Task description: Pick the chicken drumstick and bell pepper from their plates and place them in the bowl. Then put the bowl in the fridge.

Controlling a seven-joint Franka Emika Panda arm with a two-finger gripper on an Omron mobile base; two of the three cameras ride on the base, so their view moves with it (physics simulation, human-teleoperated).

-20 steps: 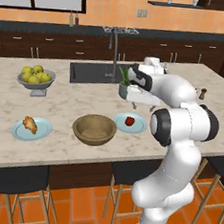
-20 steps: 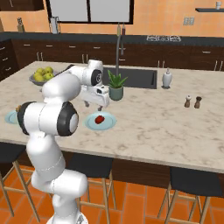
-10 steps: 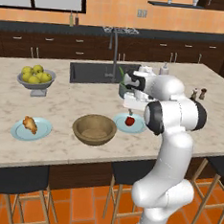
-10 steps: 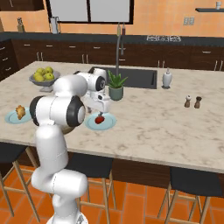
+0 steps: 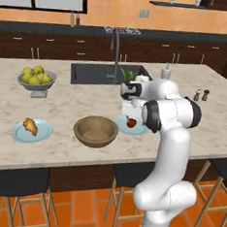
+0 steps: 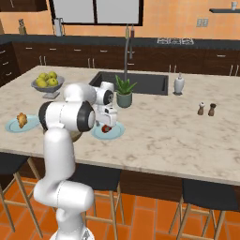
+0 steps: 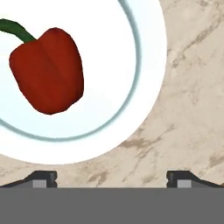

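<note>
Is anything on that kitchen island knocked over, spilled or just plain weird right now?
Nothing stands out. The bell pepper lies on its plate, the chicken drumstick on its own plate, and the wooden bowl sits upright and empty between them. The open gripper hangs over the pepper.

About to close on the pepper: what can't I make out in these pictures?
- Pepper stem: cut off at the hand view's left edge.
- Pepper's plate: left base view, partly behind the arm.
- Wooden bowl: right base view, mostly behind the arm.
</note>
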